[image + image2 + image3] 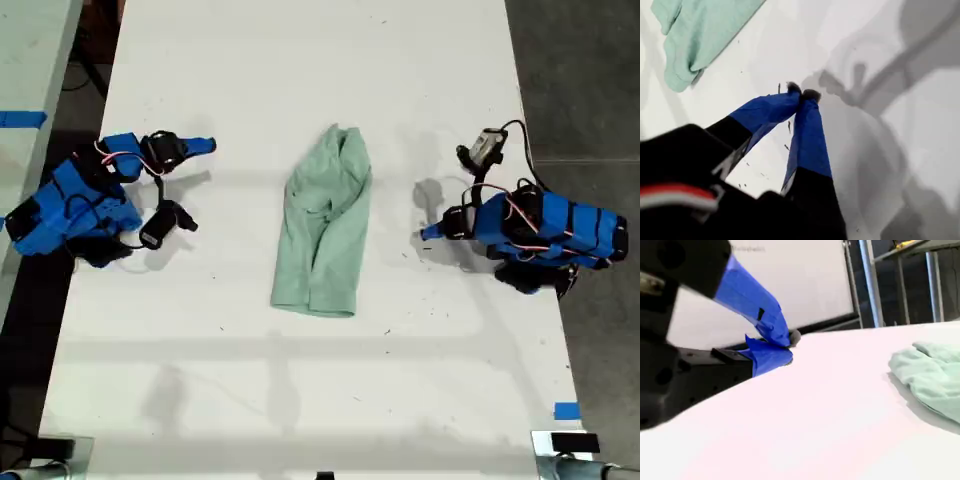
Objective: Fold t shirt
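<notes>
Both pincers, first (802,93) and second (782,347), sit clenched and empty off the t shirt (325,225) lying mid-tabletop (300,60); each should unclench, then pinch a hem corner.

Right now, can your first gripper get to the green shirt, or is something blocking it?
Probably yes. Only bare white table lies between my first gripper and the t shirt; its jaws are shut and would need opening.
</notes>
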{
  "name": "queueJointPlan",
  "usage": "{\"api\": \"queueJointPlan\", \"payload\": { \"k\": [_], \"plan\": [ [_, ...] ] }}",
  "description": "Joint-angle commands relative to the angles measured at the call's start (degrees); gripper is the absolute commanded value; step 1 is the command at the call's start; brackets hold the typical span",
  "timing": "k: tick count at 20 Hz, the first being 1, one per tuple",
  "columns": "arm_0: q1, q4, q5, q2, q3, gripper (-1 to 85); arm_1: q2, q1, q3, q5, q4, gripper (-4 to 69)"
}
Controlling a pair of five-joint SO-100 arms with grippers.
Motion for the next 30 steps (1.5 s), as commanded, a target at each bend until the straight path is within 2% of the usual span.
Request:
{"api": "queueJointPlan", "payload": {
  "k": [1,3,5,6,7,8,9,10,11,15,19,20,21,22,23,26,28,30],
  "plan": [
    [11.25,2.2,-8.88,-10.28,-8.88,-0.3,-10.28,-4.48,-10.02,8.26,-4.31,1.1],
    [21.62,4.48,-15.56,-30.85,-25.22,-0.3,-35.33,-10.37,-26.02,13.36,-8.53,-1.2],
    [31.64,8.35,-18.37,-57.92,-47.99,-0.3,-63.46,-16.26,-49.31,14.24,-6.5,-1.9],
    [36.04,10.72,-18.54,-70.75,-59.41,4.8,-74.97,-19.16,-61.35,14.24,-4.31,-0.7],
    [39.55,12.13,-18.63,-81.83,-69.87,14.5,-85.34,-21.71,-73.3,14.06,-1.49,4.8],
    [42.71,12.74,-18.63,-89.82,-78.13,19.6,-93.69,-23.64,-82.44,13.1,-0.7,12.4],
    [45.18,12.74,-18.11,-95.98,-84.29,21.0,-100.63,-25.22,-89.03,12.22,-1.49,28.1],
    [46.76,12.83,-18.02,-100.72,-88.24,22.4,-106.44,-26.28,-94.31,11.25,-1.93,34.6],
    [47.46,12.66,-18.02,-104.59,-89.82,23.6,-110.92,-26.81,-97.91,11.07,-2.11,36.7],
    [47.99,11.07,-18.37,-120.15,-92.9,25.6,-118.12,-27.07,-99.49,11.34,-4.57,37.2],
    [47.72,12.39,-17.75,-135.79,-104.15,24.4,-121.46,-27.07,-98.61,11.34,-6.5,37.9],
    [47.81,12.74,-17.75,-138.6,-106.88,16.2,-122.78,-27.07,-97.82,11.34,-7.91,37.7],
    [48.08,12.66,-17.67,-140.71,-108.98,1.6,-124.98,-27.25,-97.73,11.34,-8.7,36.1],
    [48.69,12.66,-17.58,-142.38,-110.92,-0.3,-127.35,-27.51,-97.73,11.43,-10.37,26.4],
    [49.57,12.74,-17.4,-142.91,-112.06,-0.3,-129.73,-27.86,-98.53,12.3,-10.81,-2.0],
    [51.77,15.73,-18.19,-142.03,-114.7,-0.3,-132.28,-30.5,-102.92,13.01,-10.9,-1.5],
    [54.4,20.3,-18.46,-141.94,-121.03,-0.3,-133.24,-33.22,-111.97,13.54,-6.15,-1.5],
    [56.6,24.87,-17.31,-140.62,-129.11,-0.3,-135.18,-34.89,-125.95,11.25,1.85,-1.5]
  ]
}}
